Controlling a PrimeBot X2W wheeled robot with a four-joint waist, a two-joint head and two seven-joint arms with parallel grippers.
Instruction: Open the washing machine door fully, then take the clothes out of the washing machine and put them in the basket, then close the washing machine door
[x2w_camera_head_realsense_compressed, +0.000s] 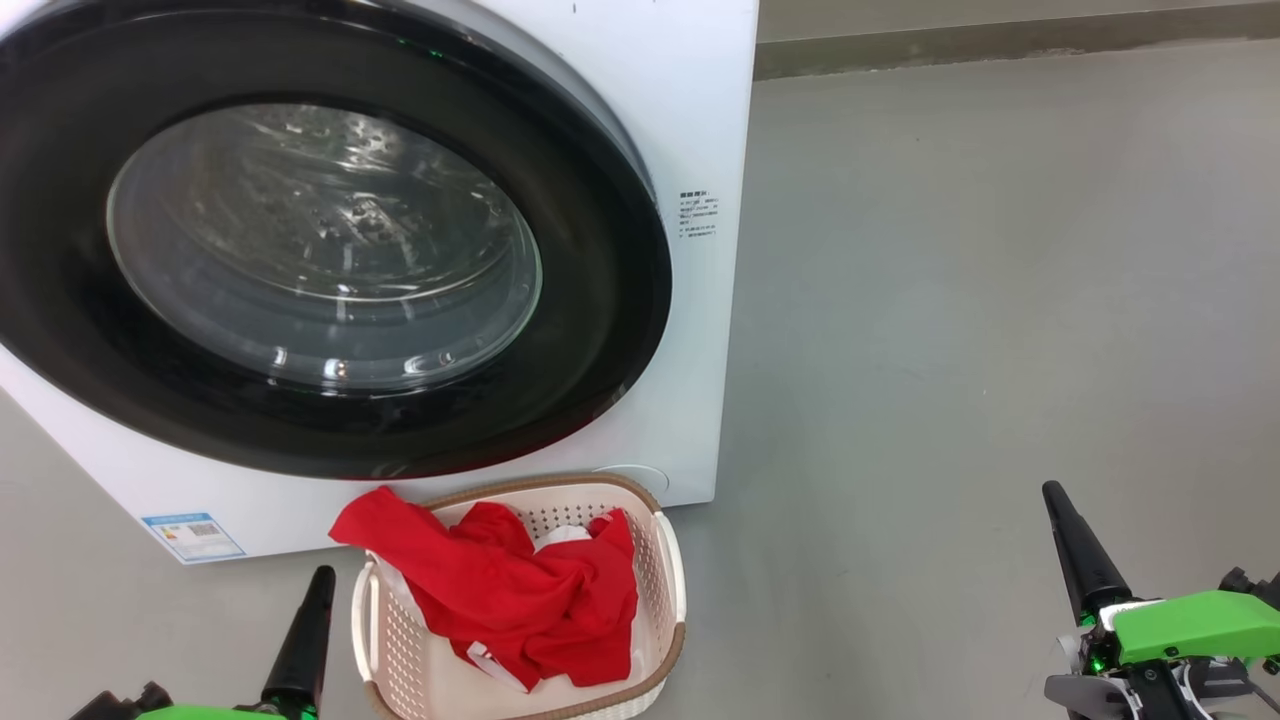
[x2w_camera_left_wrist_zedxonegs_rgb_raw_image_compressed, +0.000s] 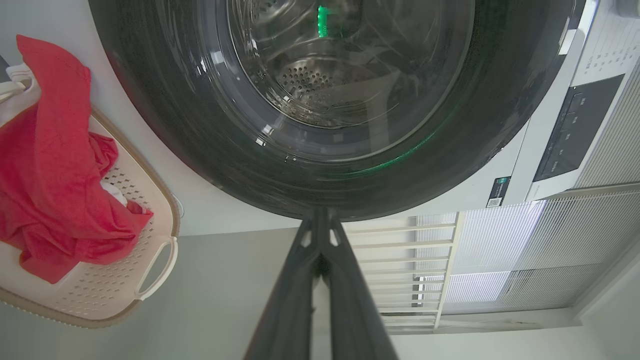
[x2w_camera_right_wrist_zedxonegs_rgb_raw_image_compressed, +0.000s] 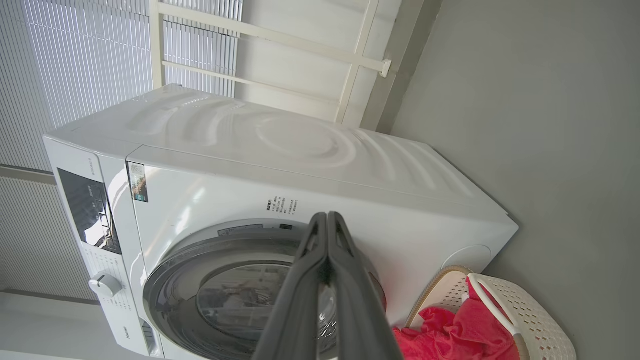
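The washing machine (x2w_camera_head_realsense_compressed: 690, 120) stands before me with its black-rimmed glass door (x2w_camera_head_realsense_compressed: 320, 250) lying flat against its front, and the steel drum shows through the glass. On the floor in front sits the basket (x2w_camera_head_realsense_compressed: 665, 570), holding the red clothes (x2w_camera_head_realsense_compressed: 520, 595) with a bit of white cloth. My left gripper (x2w_camera_head_realsense_compressed: 318, 580) is shut and empty just left of the basket. My right gripper (x2w_camera_head_realsense_compressed: 1055, 495) is shut and empty far to the right, over bare floor. In the left wrist view the door (x2w_camera_left_wrist_zedxonegs_rgb_raw_image_compressed: 320, 130) is close ahead of the fingers (x2w_camera_left_wrist_zedxonegs_rgb_raw_image_compressed: 295, 280).
Grey floor (x2w_camera_head_realsense_compressed: 980, 300) stretches right of the washer to a wall base at the back. Behind the machine, white window frames and blinds (x2w_camera_right_wrist_zedxonegs_rgb_raw_image_compressed: 75, 60) show in the right wrist view. The control panel and a knob (x2w_camera_right_wrist_zedxonegs_rgb_raw_image_compressed: 105, 285) sit at the washer's top.
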